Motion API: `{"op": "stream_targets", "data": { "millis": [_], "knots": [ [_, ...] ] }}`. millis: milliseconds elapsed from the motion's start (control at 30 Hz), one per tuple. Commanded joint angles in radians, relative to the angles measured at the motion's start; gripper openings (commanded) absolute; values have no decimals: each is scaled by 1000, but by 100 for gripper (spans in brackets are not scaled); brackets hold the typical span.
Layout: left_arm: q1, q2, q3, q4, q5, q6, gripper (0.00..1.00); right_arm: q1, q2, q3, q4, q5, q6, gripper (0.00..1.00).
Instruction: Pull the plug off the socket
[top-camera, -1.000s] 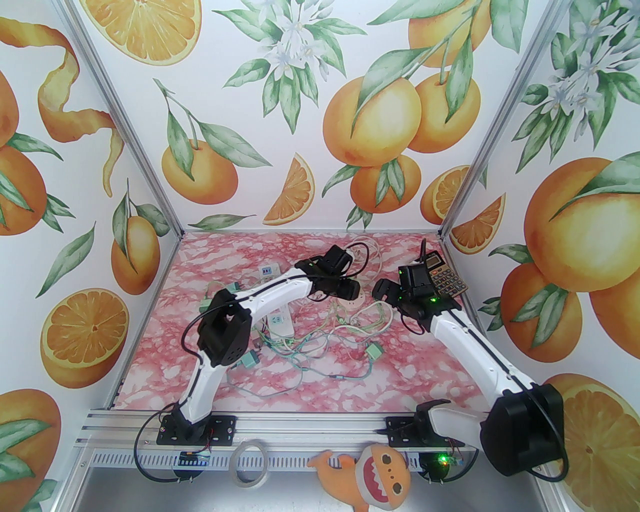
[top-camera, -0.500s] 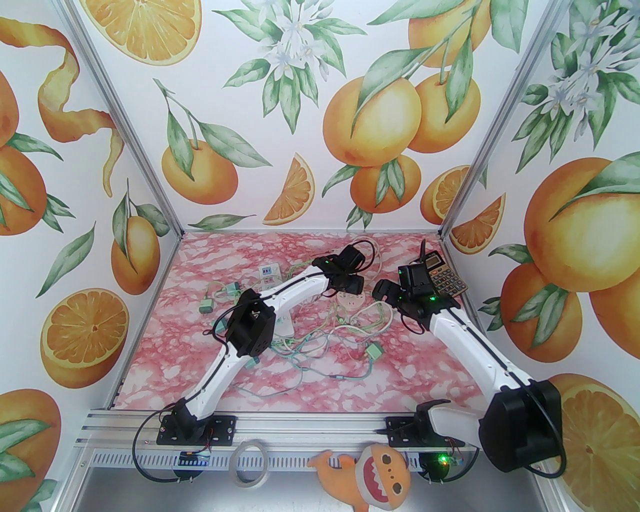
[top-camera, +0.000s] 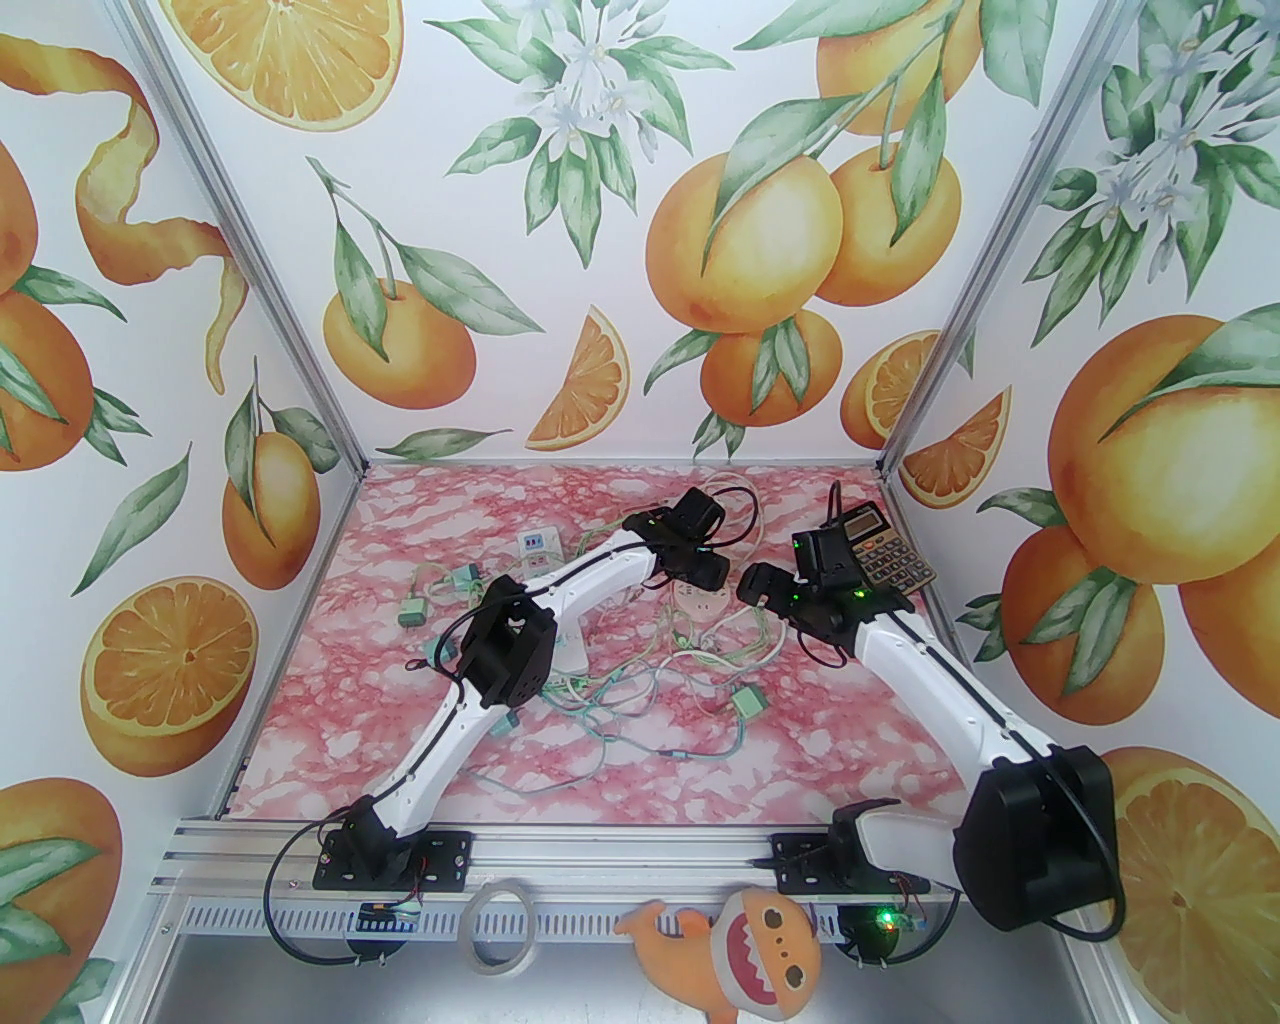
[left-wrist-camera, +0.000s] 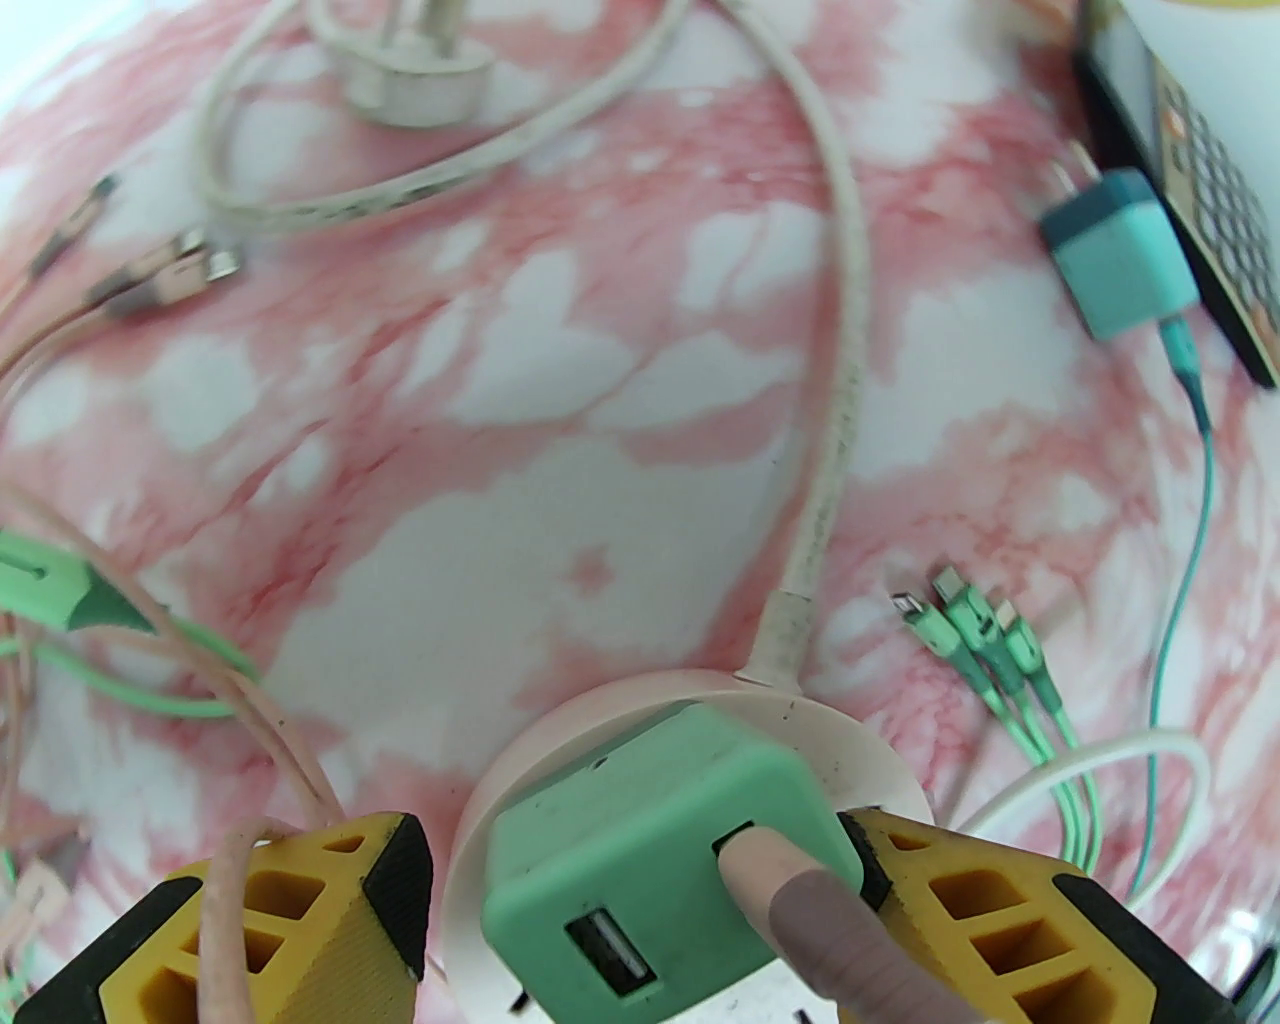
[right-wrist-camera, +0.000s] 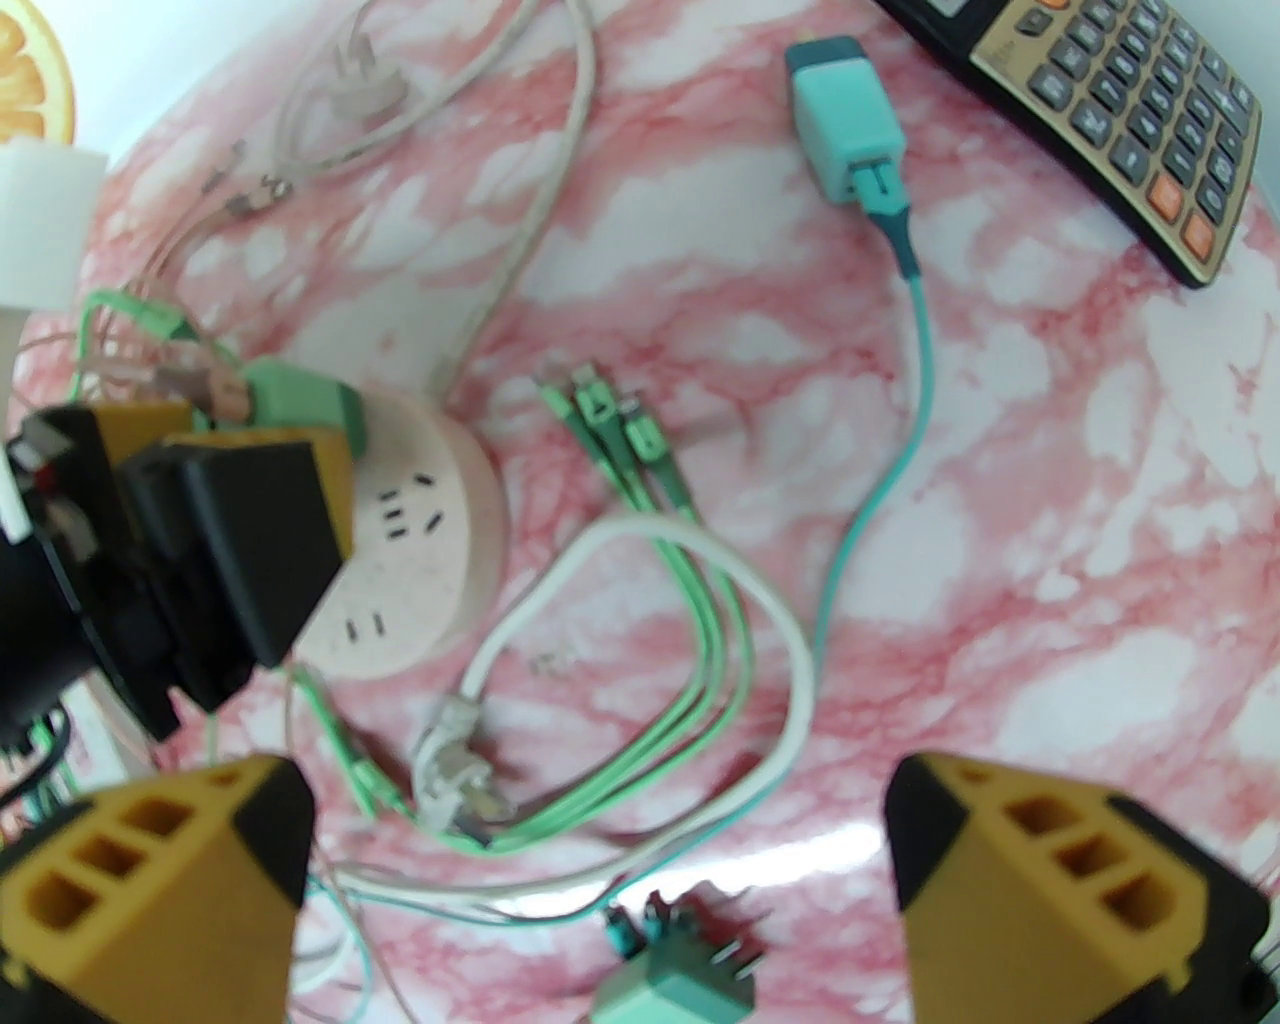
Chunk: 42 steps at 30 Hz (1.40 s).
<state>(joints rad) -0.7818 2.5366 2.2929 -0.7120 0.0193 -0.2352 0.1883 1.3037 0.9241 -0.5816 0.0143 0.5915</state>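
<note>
left wrist / plug: green plug (left-wrist-camera: 650, 800) seated in the round socket (left-wrist-camera: 870, 760), at 6 o'clock of the frame; pink cable (left-wrist-camera: 800, 900) sits in one of its USB ports.
left wrist / left hand: left hand (left-wrist-camera: 635, 850) straddles the plug, jaws apart. 3 o'clock finger (left-wrist-camera: 1000, 920) looks to be touching the plug edge; there's a gap at the 9 o'clock finger (left-wrist-camera: 300, 900). Not clamped.
left wrist / step: pre-grasp, I'd say. Aligned, no squeeze yet, plug not out.
left wrist / next: close on the plug's two side faces, then pull straight off. Socket lies loose on the table (left-wrist-camera: 500, 450), so it likely comes up too unless pinned.
right wrist / right hand: right hand (right-wrist-camera: 600, 850) has jaws wide apart with nothing between, above loose cables. Socket (right-wrist-camera: 420, 560) at 9 o'clock, plug (right-wrist-camera: 300, 395) on its 11 o'clock edge.
right wrist / role: free to hold the socket down, my read.
top / layout: left hand (top-camera: 705, 570) right over the socket (top-camera: 700, 603); right hand (top-camera: 760, 585) near, at its 3 o'clock; calculator (top-camera: 890, 560) beyond at 2 o'clock.
top / vs 1 s ago: left arm is lower and stretched further toward 3 o'clock, elbow shifted toward table centre. Right hand nudged toward the socket. Socket in the same spot.
</note>
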Motion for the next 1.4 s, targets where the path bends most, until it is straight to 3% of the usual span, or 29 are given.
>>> {"op": "stream_targets", "data": {
  "millis": [0, 133, 367, 433, 833, 967, 1133, 1367],
  "knots": [
    [15, 28, 34, 39, 67, 116, 68, -5, 13, 10, -13, -34, -18, 100],
    [31, 41, 36, 43, 92, 115, 65, -6, 18, 7, -16, -48, -15, 100],
    [33, 57, 57, 15, 42, 72, 57, -6, 22, 0, -6, -63, -8, 100],
    [27, 51, 54, -6, 20, 16, 48, -5, 42, -11, 30, -117, -3, 100],
    [17, -80, -121, 27, -5, 48, 45, 15, 86, -19, 75, -146, 7, 100],
    [31, -117, -161, 17, -4, 50, 48, 27, 101, -18, 85, -142, 9, 100],
    [38, -107, -84, -51, -22, -85, 65, 27, 98, -22, 96, -118, 16, 100],
    [26, -16, 49, -173, -33, -299, 66, 27, 89, -31, 100, -109, 29, 100]
  ]
}}
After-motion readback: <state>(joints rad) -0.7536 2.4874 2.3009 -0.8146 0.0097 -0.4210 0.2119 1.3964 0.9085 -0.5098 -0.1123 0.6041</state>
